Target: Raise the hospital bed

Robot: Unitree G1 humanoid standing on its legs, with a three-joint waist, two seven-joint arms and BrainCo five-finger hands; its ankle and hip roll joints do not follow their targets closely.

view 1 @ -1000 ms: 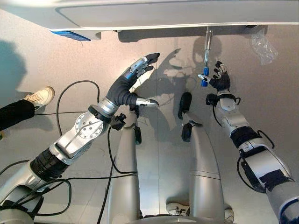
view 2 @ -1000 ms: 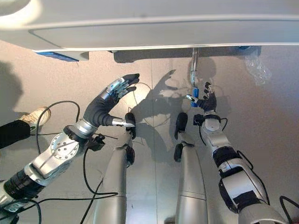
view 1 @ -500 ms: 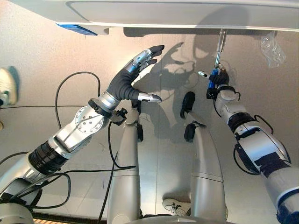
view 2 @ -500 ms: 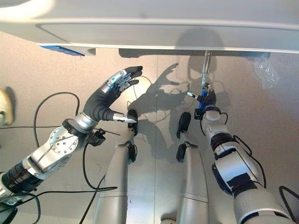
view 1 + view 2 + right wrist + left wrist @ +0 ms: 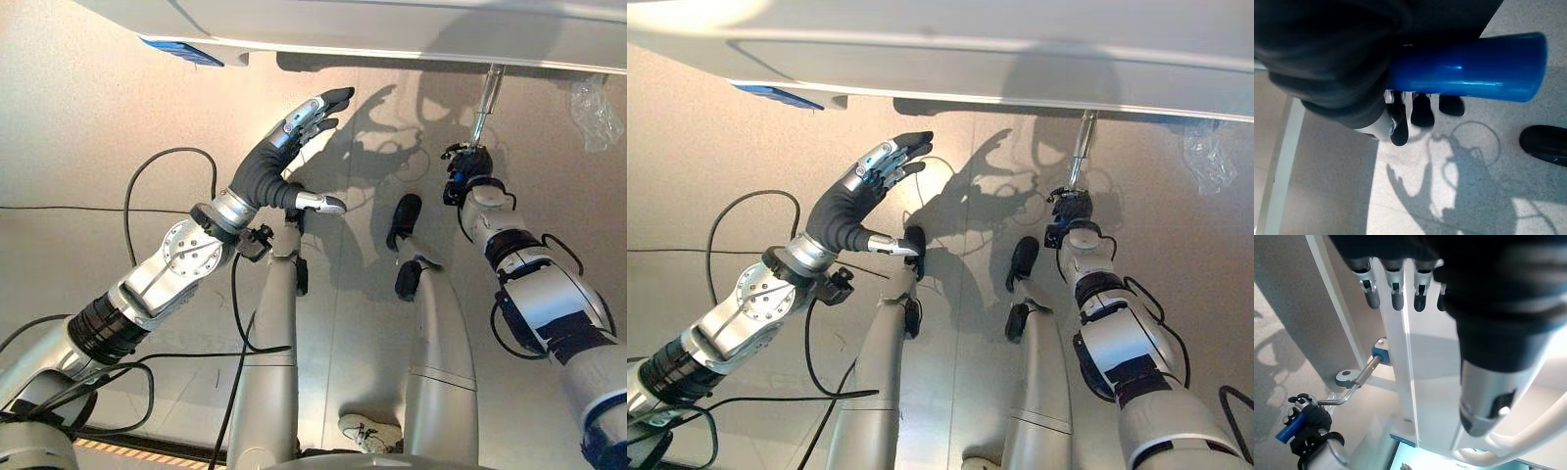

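In your left eye view, the hospital bed (image 5: 411, 24) runs along the top as a white frame, with a metal crank (image 5: 483, 101) hanging down from its underside toward the grey floor (image 5: 88, 127). Your right robot hand (image 5: 466, 171) sits at the lower end of that crank, its dark fingers curled around the grip. Your left robot hand (image 5: 284, 157) hangs in the air below the bed's edge, well apart from the crank, with fingers straight and the thumb spread out to the side, holding nothing.

The right eye view shows the same layout: right robot hand (image 5: 1070, 209) wrapped on the crank's end (image 5: 1079, 157), left robot hand (image 5: 862, 191) spread and clear of the bed frame (image 5: 950, 59).

In your left wrist view, the dark-tipped fingers (image 5: 1395, 291) point straight at the white bed frame (image 5: 1396, 357) without visibly touching it. Past them you see the bent crank (image 5: 1354, 382) leaving its blue socket on the frame, and the other robot hand (image 5: 1310, 423) clamped on the blue crank handle (image 5: 1287, 432).

In your right wrist view, the blue handle (image 5: 1469, 66) lies across the palm, with the fingers (image 5: 1422, 110) curled around it above the floor (image 5: 1474, 196).
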